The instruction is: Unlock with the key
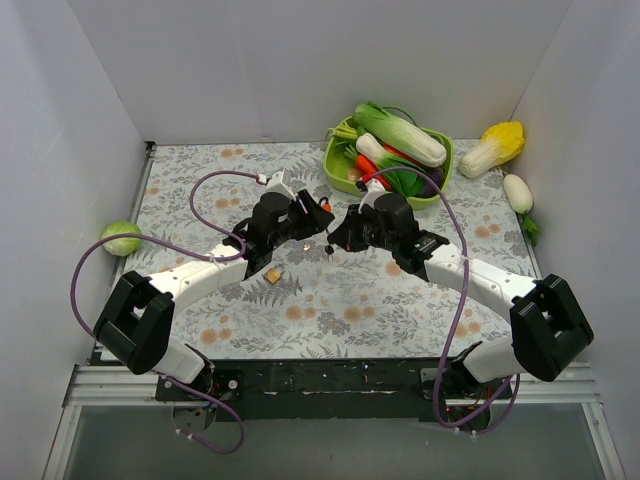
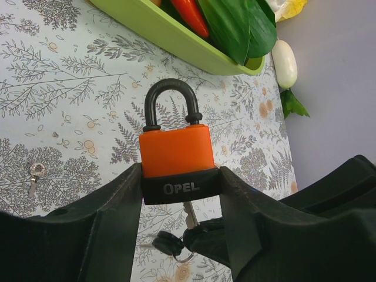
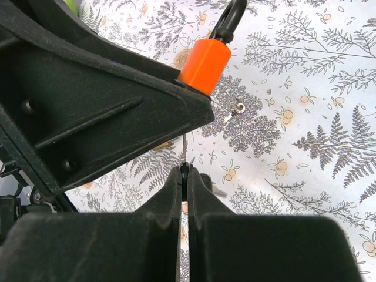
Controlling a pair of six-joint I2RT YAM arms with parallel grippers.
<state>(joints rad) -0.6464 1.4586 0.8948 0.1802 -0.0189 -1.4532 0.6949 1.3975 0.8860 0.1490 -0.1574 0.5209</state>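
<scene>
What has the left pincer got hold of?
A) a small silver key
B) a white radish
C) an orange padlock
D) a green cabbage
C: the left pincer is clamped on both sides of the orange padlock, at its black base marked OPEL, while the right pincer pinches the key just below it.

One orange padlock (image 2: 176, 150). Three keys: two black-headed keys (image 2: 188, 214) and one silver key (image 2: 35, 175). One green bowl (image 2: 176, 35), its vegetables heaped too closely to count. Three vegetables loose on the desk (image 1: 400, 310): one green cabbage (image 1: 120, 238), one yellow cabbage (image 1: 495, 145) and one white radish (image 1: 518, 192). One small tan piece (image 1: 272, 274). Two arms, left arm (image 1: 190, 280) and right arm (image 1: 480, 280). Two purple cables, left cable (image 1: 72, 285) and right cable (image 1: 463, 300).
</scene>
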